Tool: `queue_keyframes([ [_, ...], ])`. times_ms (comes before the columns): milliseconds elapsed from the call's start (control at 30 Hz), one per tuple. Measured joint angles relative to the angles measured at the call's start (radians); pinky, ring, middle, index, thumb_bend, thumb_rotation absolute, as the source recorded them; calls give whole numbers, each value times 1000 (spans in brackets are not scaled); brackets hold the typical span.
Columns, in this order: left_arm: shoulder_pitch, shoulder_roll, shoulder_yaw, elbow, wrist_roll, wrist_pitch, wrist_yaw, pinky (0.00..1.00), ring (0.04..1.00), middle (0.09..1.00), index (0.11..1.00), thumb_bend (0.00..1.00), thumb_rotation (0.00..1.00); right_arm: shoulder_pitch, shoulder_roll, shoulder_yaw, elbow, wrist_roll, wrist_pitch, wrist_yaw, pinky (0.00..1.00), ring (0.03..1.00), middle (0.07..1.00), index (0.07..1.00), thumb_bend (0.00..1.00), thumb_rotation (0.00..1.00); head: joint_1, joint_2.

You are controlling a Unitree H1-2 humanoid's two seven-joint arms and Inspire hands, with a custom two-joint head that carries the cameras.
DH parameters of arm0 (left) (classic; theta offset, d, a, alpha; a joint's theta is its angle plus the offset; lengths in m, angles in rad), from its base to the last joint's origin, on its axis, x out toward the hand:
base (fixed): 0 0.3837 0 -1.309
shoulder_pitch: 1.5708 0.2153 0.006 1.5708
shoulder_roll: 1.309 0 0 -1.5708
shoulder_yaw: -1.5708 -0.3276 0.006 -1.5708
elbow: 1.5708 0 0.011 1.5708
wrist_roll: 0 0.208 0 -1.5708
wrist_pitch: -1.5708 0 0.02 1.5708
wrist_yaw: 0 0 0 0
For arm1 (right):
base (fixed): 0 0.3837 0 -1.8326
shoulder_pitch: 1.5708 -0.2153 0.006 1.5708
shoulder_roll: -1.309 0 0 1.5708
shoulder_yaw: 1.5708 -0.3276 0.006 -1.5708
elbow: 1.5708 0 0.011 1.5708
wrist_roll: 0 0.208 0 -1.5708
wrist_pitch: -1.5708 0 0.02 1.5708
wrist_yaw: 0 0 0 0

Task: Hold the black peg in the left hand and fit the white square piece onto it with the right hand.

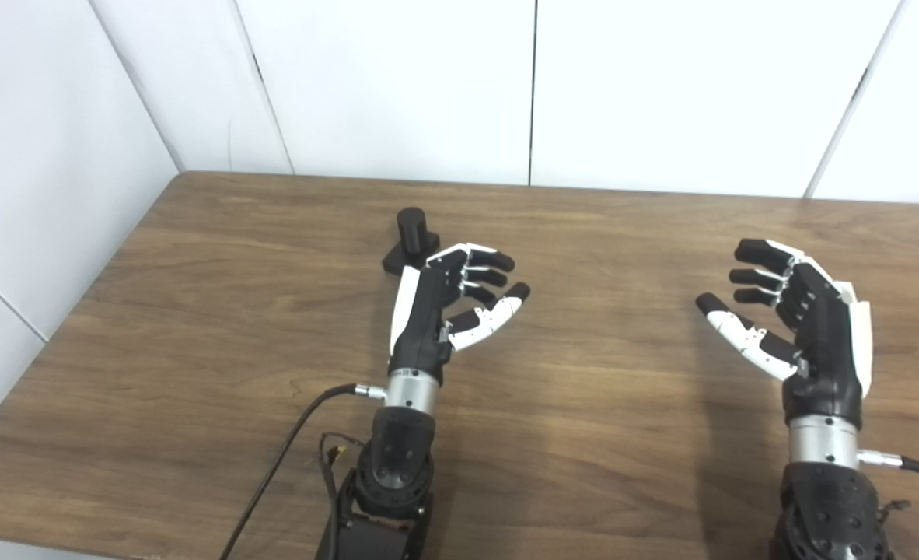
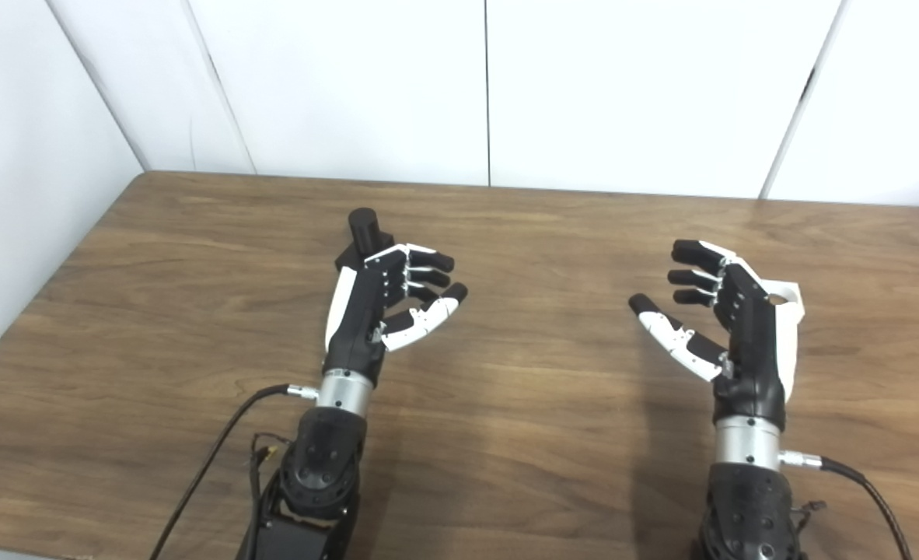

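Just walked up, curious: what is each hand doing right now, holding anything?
Left hand: open, fingers apart, holding nothing; black peg stands just beyond it.
Right hand: open, holding nothing.

Two robot arms with black forearm casings dotted with small screws, silver metal wrist collars and black cables plugged in. Left hand point(image 1: 436, 311) and right hand point(image 1: 805, 327) are black with white panels and black fingertips.

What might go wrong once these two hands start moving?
The black peg stands upright just behind the open left hand; a careless reach may topple it. The white square piece lies mostly hidden behind the open right hand, so its fingers could nudge it away instead of grasping.
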Motion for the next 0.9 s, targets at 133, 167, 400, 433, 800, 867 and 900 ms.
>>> queue_keyframes([
  [133, -10, 8, 4, -20, 28, 35, 2, 496, 639, 695, 497, 507, 77, 0, 0, 0, 0, -3, 0, 0, 566, 641, 700, 676, 650, 0, -2, 0],
  [167, -15, 12, 4, -30, 37, 47, 0, 499, 642, 698, 497, 507, 78, 0, 0, 0, 0, -3, 0, 0, 568, 640, 699, 674, 652, 2, -2, 0],
  [400, -53, 70, 8, -62, 76, 112, -25, 539, 663, 727, 618, 667, 208, 0, 0, -4, 0, -4, 0, -1, 574, 649, 702, 674, 649, 36, -2, 3],
  [433, -59, 84, 6, -62, 86, 120, -36, 548, 671, 736, 657, 721, 251, 0, 0, -4, 0, -7, 0, -1, 578, 648, 703, 676, 646, 38, -2, 3],
  [800, -119, 182, -29, -66, 284, 252, -79, 610, 756, 786, 711, 787, 335, -1, -6, -10, 0, -10, 0, -1, 584, 645, 702, 679, 643, 32, -2, 3],
  [867, -136, 195, -32, -66, 318, 270, -80, 603, 754, 790, 712, 791, 332, -1, -7, -10, 0, -12, 0, -1, 575, 641, 701, 679, 641, 13, -2, 3],
  [900, -152, 206, -32, -66, 338, 280, -81, 598, 759, 800, 720, 790, 350, -1, -7, -11, 0, -12, 0, -1, 578, 645, 701, 679, 637, 2, -2, 3],
])
